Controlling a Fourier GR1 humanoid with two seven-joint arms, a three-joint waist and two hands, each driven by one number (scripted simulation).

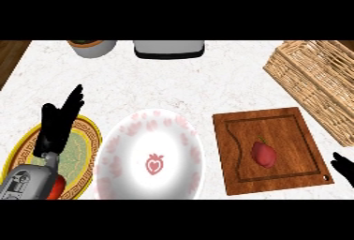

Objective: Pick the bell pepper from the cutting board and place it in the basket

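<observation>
One head view looks steeply down at the counter (pixel 207 84).

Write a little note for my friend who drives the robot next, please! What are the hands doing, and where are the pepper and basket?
Left hand: open, fingers up, resting over the yellow plate at the left.
Right hand: only just showing at the right edge, beside the cutting board; can't tell if open or shut.
Pepper: lying on the board, untouched.
Basket: far right, behind the board.
Done: nothing yet.
Left: grab the pepper, put it in the basket.
</observation>
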